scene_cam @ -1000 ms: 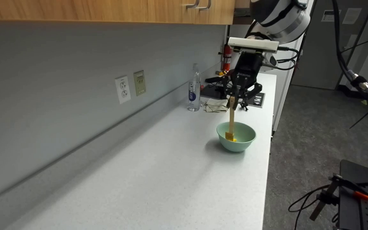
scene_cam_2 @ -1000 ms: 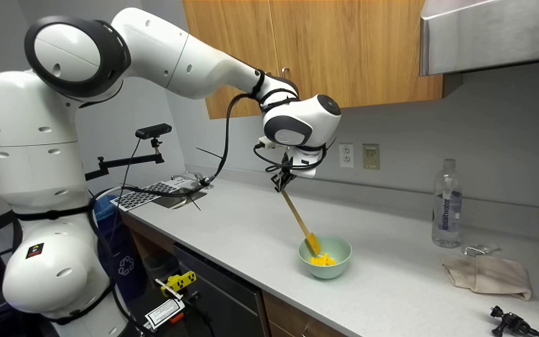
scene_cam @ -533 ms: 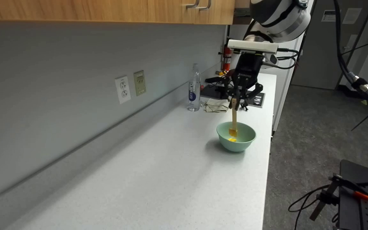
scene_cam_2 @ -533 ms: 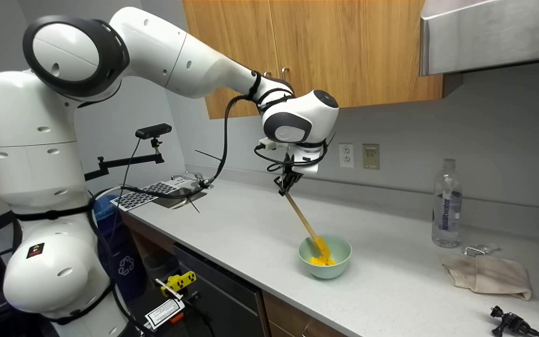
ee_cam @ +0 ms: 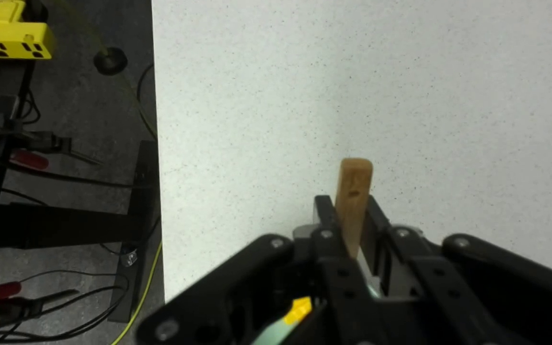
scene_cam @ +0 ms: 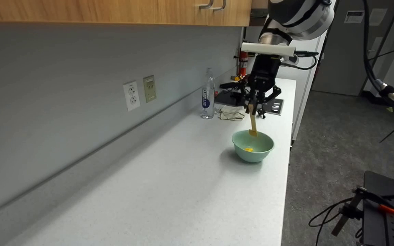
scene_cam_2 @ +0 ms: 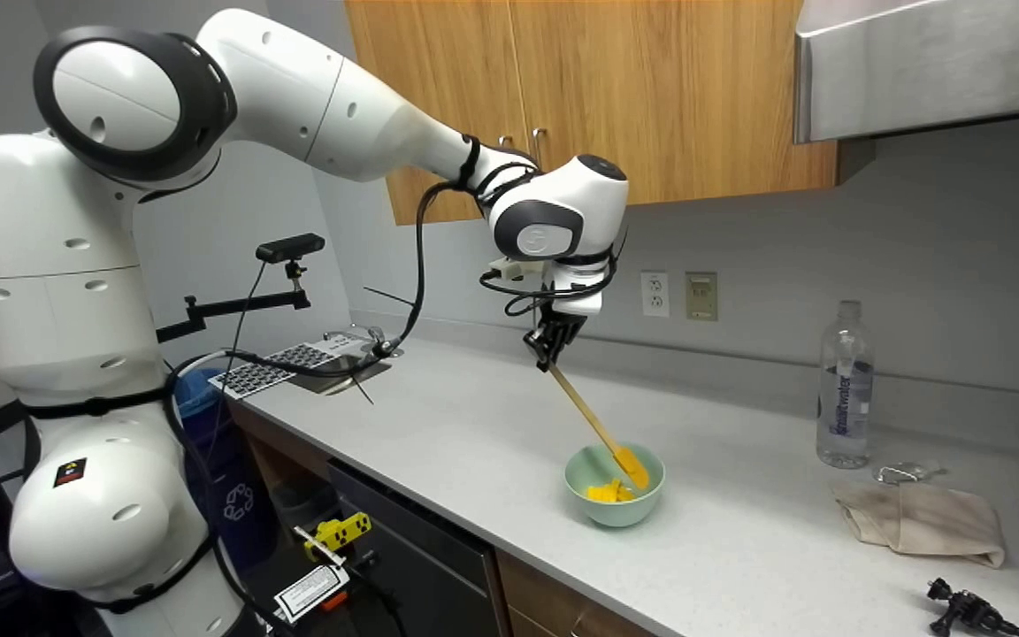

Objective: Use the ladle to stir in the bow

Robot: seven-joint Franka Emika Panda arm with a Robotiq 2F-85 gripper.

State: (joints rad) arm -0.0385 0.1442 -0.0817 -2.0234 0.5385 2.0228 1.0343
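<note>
Okay, ladle [scene_cam_2: 593,421] hangs below and right of centre in an exterior view, slanting down to the right. Its head [scene_cam: 253,133] is by the top edge of the bowl [scene_cam: 253,157] in an exterior view, with a gap down to the yellow bits [scene_cam: 249,149]. Can't tell if head touches the bowl.

Gripper [ee_cam: 351,213] pinches the handle [ee_cam: 354,184] near its butt, one finger on either side, butt poking out past the tips, just right of and below centre in the wrist view.

Progress: ladle gripped, done. Head brought to the bowl, done. Stirring: my guess is underway, head between strokes, but no proof of motion here. Left, I'd say: head down into the bits, a few sweeps. Bits sit in one heap low in the bowl, so mixing looks unfinished to me. Setting the ladle down isn't asked for.

Around it: bowl stands upright on the counter [scene_cam_2: 739,531]. Bottle [scene_cam_2: 844,398] and cloth [scene_cam_2: 921,522] are at right of frame, well apart from the bowl.
</note>
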